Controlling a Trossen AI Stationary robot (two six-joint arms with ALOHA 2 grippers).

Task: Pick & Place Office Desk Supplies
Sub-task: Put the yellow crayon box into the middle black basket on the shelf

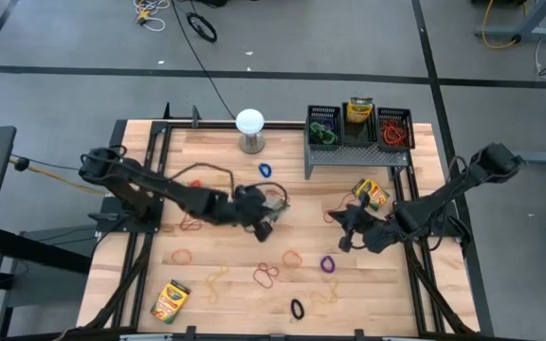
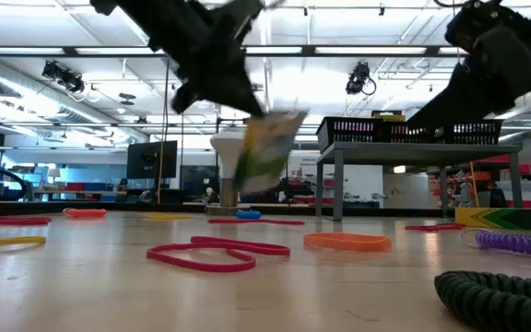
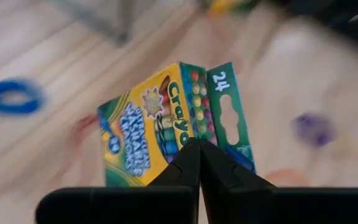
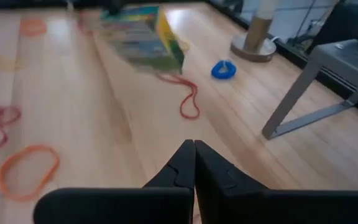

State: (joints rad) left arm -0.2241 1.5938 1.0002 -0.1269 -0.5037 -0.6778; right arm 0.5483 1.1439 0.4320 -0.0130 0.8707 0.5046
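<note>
With the left gripper clamped tight on the edge of the yellow-and-green cardboard crayon box, held clear above the wooden counter, carry it toward the empty, closed right gripper, which is to open and take it.

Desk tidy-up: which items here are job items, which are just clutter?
Job items:
- yellow-and-green cardboard crayon box, clamped in the left tool
- two more crayon boxes on the wood
- thin coloured rubber-band loops
- three black mesh bins

Just lying about:
- white globe on short stand
- grey perforated metal riser
</note>
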